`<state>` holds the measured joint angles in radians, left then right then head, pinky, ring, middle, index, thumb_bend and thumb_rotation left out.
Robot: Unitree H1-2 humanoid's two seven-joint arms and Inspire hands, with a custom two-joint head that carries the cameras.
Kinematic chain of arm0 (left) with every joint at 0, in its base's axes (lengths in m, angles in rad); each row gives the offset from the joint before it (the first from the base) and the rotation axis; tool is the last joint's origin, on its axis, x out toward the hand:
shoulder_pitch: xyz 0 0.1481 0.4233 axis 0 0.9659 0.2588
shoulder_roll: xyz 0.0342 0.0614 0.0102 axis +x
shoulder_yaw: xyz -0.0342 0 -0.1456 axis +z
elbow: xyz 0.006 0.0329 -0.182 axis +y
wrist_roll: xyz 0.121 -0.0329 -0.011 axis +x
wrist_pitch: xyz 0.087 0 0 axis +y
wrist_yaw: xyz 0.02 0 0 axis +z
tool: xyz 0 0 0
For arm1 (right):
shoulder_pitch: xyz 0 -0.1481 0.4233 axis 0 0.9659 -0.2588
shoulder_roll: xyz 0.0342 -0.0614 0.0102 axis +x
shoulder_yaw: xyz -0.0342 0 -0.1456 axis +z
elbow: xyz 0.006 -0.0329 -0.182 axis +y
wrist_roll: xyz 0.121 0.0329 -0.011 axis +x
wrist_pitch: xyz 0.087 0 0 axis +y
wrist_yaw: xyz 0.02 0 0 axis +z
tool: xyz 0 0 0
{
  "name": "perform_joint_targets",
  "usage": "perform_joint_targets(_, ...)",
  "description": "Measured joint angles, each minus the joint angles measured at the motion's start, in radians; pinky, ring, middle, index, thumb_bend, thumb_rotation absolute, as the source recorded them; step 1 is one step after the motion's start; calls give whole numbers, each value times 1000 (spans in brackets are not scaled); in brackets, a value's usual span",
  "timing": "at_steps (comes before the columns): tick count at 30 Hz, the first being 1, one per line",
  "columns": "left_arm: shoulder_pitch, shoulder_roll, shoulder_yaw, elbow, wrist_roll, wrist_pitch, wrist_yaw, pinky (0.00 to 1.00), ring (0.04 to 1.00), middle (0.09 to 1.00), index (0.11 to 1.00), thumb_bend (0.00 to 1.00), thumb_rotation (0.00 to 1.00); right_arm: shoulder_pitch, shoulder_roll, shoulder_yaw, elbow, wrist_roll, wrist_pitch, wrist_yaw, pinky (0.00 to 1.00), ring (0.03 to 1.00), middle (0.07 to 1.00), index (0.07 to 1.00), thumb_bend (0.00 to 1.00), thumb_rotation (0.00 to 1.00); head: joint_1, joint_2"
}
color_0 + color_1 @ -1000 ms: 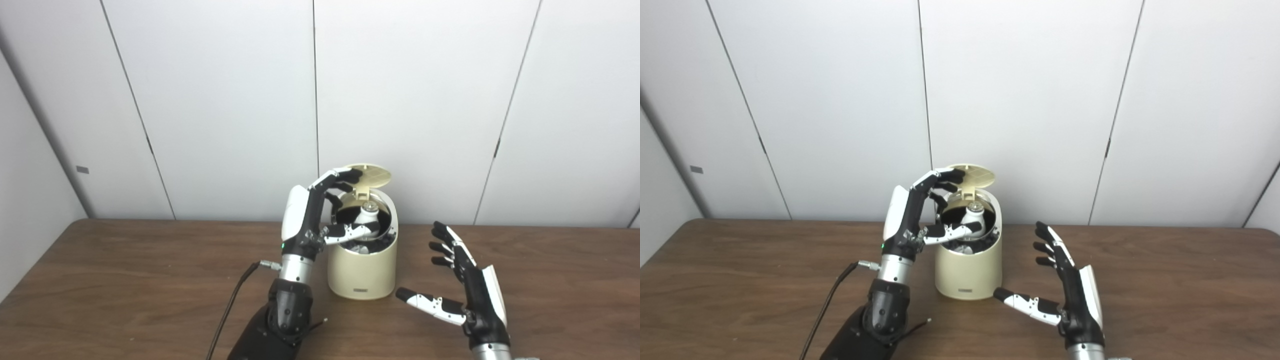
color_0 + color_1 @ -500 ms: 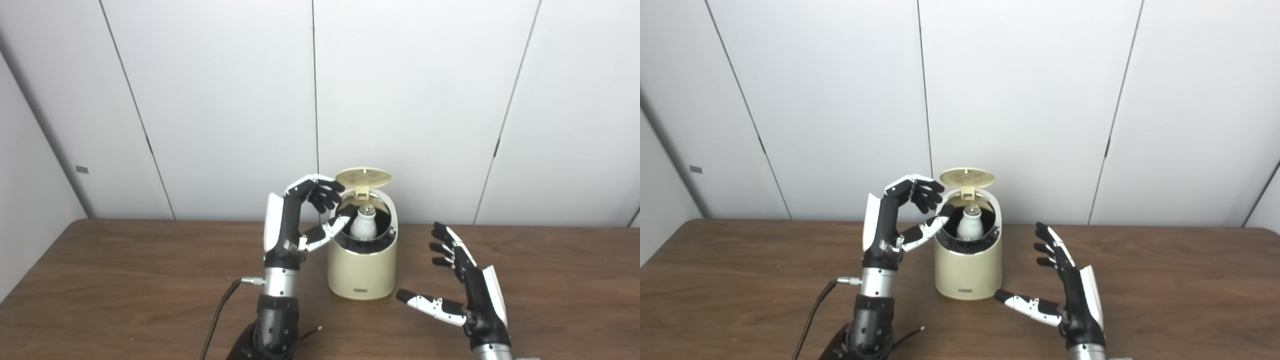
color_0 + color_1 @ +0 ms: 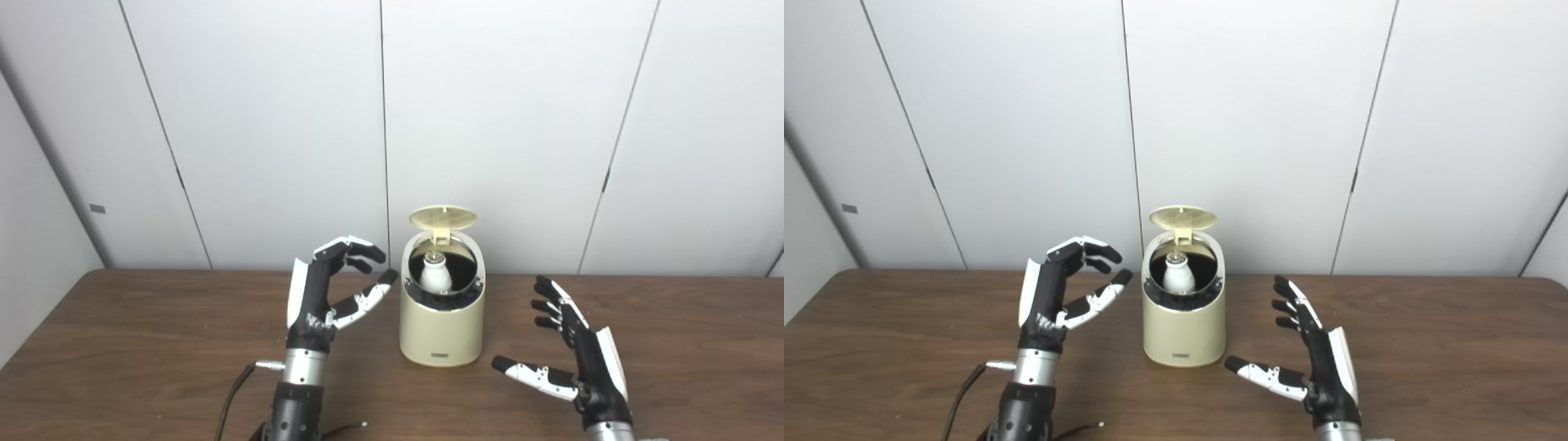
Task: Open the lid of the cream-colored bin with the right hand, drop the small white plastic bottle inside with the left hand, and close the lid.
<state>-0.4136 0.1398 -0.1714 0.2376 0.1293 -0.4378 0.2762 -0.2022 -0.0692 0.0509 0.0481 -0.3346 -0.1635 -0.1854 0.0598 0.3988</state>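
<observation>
The cream-colored bin (image 3: 441, 331) stands mid-table with its round lid (image 3: 442, 217) tipped up and back on its hinge. Upright inside the dark opening sits the small white plastic bottle (image 3: 435, 274), neck up. My left hand (image 3: 324, 294) hangs open to the left of the bin, fingers curled loosely and thumb pointing toward the bin's wall, touching nothing. My right hand (image 3: 576, 361) rests open low at the bin's right, fingers spread, thumb stretched toward the bin's base with a gap between them.
The brown wooden table (image 3: 153, 343) runs across the whole view. White wall panels (image 3: 275, 122) stand right behind the bin. A black cable (image 3: 236, 389) trails from my left wrist toward the front edge.
My left hand let go of the bottle, pulled out of the bin's mouth and drew back left at the same height. The bottle now stands inside the bin. My right hand barely moved.
</observation>
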Motion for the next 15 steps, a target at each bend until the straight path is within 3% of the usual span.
perform_joint_targets(2, 22, 25, 13, -26, -35, 27, -67, 623, 727, 800, 801, 745, 117, 0, -9, 0, 0, 6, -1, 6, 723, 815, 881, 889, 782, 342, 0, 0)
perform_joint_targets(7, 69, 91, 30, -42, -57, 58, -208, 720, 813, 841, 853, 851, 195, -32, -30, 2, 29, 12, -1, 34, 691, 811, 891, 893, 696, 395, -14, -11)
perform_joint_targets(12, 96, 108, 52, -42, -66, 63, -287, 718, 827, 863, 875, 878, 198, -116, -80, 11, 7, 5, 31, 98, 688, 818, 894, 890, 645, 408, -29, -17)
perform_joint_targets(15, 103, 108, 57, -41, -65, 63, -322, 709, 819, 859, 874, 858, 167, -184, -110, 18, -35, -12, 65, 137, 712, 824, 893, 879, 640, 481, -44, -23)
